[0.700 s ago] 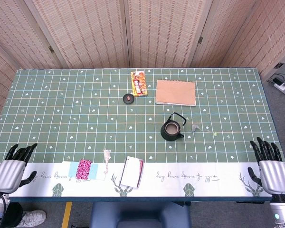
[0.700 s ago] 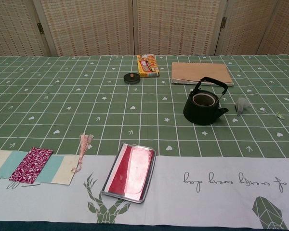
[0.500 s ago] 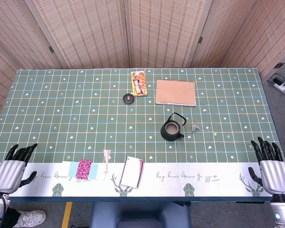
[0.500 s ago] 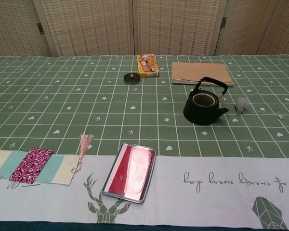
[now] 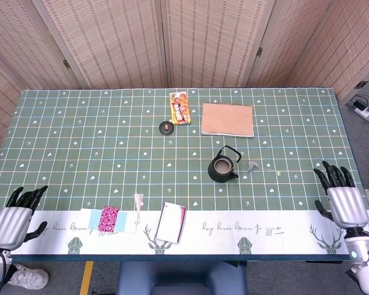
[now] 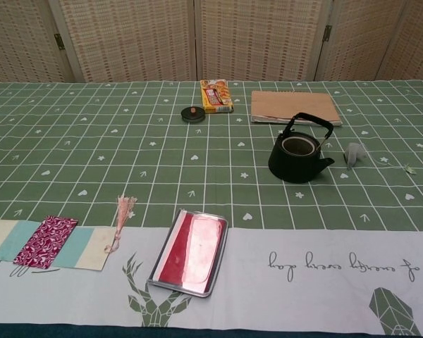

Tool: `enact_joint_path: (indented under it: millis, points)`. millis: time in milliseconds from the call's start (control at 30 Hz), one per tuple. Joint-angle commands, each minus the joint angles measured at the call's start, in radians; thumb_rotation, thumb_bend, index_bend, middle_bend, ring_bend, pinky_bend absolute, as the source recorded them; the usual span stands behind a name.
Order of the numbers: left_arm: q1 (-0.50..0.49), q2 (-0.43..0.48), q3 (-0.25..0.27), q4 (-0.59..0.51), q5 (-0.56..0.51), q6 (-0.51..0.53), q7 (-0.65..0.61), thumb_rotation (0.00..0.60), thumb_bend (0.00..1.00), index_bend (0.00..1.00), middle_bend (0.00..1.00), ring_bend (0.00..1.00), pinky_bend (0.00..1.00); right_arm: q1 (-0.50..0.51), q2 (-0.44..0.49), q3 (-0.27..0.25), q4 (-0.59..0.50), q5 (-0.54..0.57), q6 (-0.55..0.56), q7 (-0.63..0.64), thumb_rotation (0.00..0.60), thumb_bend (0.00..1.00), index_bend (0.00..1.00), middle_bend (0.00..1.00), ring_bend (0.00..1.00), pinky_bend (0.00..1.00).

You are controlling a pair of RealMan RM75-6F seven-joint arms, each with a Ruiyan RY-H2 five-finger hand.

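- My right hand (image 5: 342,200) sits at the table's (image 5: 80,123) right edge, fingers spread, holding nothing — nearest things are the small grey scrap (image 5: 253,165) and the black teapot (image 5: 223,167), both well apart from it.
- My left hand (image 5: 15,215) at the near-left corner, fingers apart, empty; the patterned bookmark (image 5: 113,219) lies nearest.
- Chest view shows neither hand — cut off.
- Teapot lid (image 5: 166,127) sits apart, beside the snack box (image 5: 179,107).
- Grey scrap too small to identify.
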Motion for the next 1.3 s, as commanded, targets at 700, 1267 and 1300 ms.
enact_joint_path:
  millis: [700,1267,1300]
  points:
    - [-0.005,0.009,0.001,0.003,-0.006,-0.014,-0.023,0.600,0.29,0.01,0.13,0.15,0.06,0.276,-0.269,0.077,0.355,0.272,-0.359,-0.107,0.600,0.38,0.41,0.01,0.00,0.00]
    - [-0.010,0.019,0.003,0.006,-0.002,-0.024,-0.051,0.600,0.29,0.01,0.13,0.15,0.06,0.362,-0.380,0.084,0.509,0.345,-0.448,-0.129,0.600,0.38,0.42,0.02,0.01,0.00]
    - [-0.010,0.019,0.004,0.006,-0.002,-0.023,-0.051,0.600,0.29,0.01,0.13,0.15,0.06,0.366,-0.383,0.083,0.512,0.350,-0.451,-0.135,0.600,0.38,0.43,0.02,0.01,0.00]
